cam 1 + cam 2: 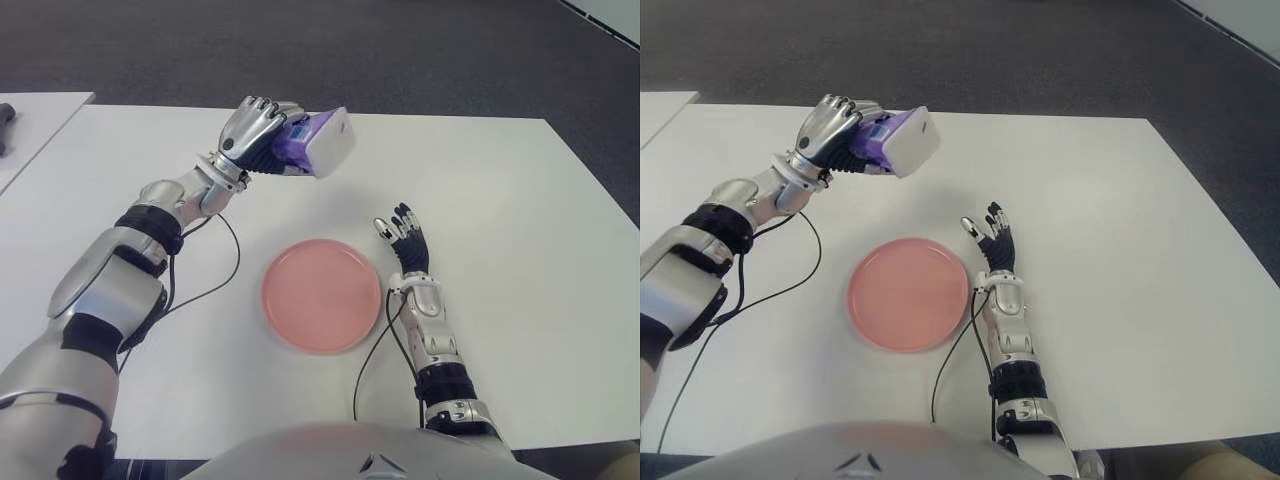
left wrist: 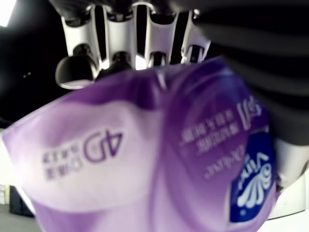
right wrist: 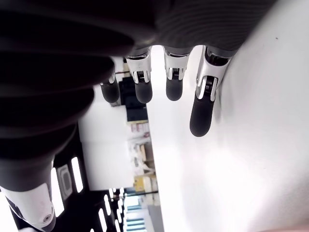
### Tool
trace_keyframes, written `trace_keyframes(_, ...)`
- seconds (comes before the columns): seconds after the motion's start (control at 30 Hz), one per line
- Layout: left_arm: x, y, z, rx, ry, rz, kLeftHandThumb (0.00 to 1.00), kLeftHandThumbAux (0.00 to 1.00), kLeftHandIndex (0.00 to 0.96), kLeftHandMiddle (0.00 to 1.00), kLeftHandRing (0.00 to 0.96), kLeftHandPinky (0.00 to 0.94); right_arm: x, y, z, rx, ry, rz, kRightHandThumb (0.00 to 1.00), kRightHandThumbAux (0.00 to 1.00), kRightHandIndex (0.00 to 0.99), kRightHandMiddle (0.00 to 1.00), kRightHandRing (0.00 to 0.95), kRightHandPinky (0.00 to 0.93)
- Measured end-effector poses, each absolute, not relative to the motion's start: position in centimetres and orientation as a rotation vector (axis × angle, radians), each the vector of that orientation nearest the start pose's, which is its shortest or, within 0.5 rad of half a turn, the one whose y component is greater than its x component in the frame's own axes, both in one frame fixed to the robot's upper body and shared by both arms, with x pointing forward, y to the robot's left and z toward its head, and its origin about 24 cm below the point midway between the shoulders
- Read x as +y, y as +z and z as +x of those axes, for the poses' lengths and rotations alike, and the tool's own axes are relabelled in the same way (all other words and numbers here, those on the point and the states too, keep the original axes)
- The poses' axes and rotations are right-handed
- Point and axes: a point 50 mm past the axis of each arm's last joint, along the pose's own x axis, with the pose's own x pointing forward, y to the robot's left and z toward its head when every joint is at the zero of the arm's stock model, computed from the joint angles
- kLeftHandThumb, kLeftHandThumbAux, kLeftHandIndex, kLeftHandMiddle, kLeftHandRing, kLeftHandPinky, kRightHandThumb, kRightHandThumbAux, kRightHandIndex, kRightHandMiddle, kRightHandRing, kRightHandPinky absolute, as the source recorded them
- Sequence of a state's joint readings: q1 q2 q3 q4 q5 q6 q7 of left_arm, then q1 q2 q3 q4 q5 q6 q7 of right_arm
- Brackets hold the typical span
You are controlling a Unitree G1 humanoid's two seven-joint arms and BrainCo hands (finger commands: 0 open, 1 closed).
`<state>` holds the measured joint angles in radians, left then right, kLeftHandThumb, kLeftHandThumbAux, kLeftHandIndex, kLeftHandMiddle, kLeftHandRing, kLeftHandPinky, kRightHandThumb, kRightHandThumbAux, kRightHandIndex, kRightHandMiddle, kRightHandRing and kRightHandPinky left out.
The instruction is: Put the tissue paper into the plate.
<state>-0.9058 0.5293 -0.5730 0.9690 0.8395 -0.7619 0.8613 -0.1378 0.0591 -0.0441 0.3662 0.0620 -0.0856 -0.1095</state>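
The left robot hand (image 1: 258, 128) grips the purple tissue pack (image 1: 318, 143) in the air beyond the pink plate (image 1: 321, 294), mid-carry, and must next lower it onto the plate, while the right robot hand (image 1: 405, 237) shows open-fingered beside the plate's right on the counter (image 1: 520, 220).

My left hand (image 1: 256, 128) is glossy silver metal with dark joints. The pack (image 1: 322, 143) it grips is soft plastic film, purple and white, slightly shiny and creased, with print on it. My right hand's fingers (image 3: 202, 110) end in matt black rubbery pads. The plate (image 1: 321, 295) looks smooth, pink, faintly satin. The table (image 1: 520, 200) is smooth matt white.
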Motion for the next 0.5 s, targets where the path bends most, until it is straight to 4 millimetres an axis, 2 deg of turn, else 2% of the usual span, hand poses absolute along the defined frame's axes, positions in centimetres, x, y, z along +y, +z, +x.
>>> trace_keyframes(0.33,13.6,14.2,34.2,-1.069,-0.235,1.087,0.852,0.668,0.401,0.536,0.851,0.848,-14.0,-0.2,27.4,0.153,-0.113,0.117,0.204,0.660,0.000,0.000,0.000,0.009)
trace_keyframes(0.5,13.0,14.8,32.8,-1.128,-0.301,1.031,0.853,0.668,0.401,0.537,0.852,0.846,-14.0,-0.2,27.5,0.152,-0.111,0.118,0.204,0.660,0.000,0.000,0.000,0.009)
